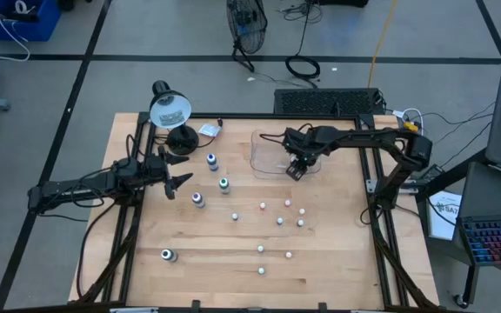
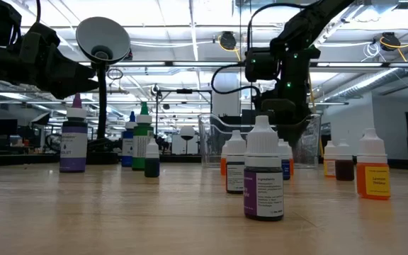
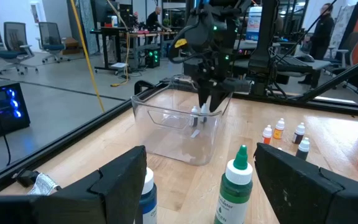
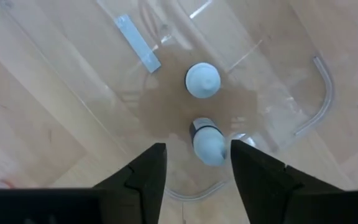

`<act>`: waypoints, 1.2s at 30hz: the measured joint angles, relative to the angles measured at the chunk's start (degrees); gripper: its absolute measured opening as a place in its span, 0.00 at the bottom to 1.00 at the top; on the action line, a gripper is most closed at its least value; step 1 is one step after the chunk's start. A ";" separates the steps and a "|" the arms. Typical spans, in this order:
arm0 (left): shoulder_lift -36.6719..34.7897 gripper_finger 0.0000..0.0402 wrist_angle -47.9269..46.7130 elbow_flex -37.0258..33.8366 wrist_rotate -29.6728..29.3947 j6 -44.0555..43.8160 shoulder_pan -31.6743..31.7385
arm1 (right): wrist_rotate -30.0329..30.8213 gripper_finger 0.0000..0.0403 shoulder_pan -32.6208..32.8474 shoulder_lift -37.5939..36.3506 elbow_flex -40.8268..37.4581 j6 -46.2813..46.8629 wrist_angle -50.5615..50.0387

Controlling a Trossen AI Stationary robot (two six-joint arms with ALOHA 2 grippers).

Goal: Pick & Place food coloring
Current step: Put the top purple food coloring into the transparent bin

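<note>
Release calls for the right gripper [image 4: 193, 163], fingers partly open above two bottles [image 4: 203, 79] inside the tray [image 3: 166, 134], to rise straight, avoiding the tray wall.

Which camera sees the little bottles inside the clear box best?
The right wrist view: it looks straight down on both bottles in the clear box, below the open right tool. The left wrist view glimpses them through the wall. The high and low views hide them.
</note>
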 joint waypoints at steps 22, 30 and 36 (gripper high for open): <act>0.00 0.74 0.00 0.02 -0.15 0.00 0.00 | -3.48 0.39 23.90 -20.36 0.02 4.87 5.12; 0.01 0.74 0.00 0.01 -0.19 0.00 0.02 | 5.65 0.35 41.75 -14.27 0.00 10.50 3.52; 0.01 0.74 -0.01 0.02 -0.20 0.00 0.00 | 6.37 0.29 47.34 -8.21 0.00 14.10 3.49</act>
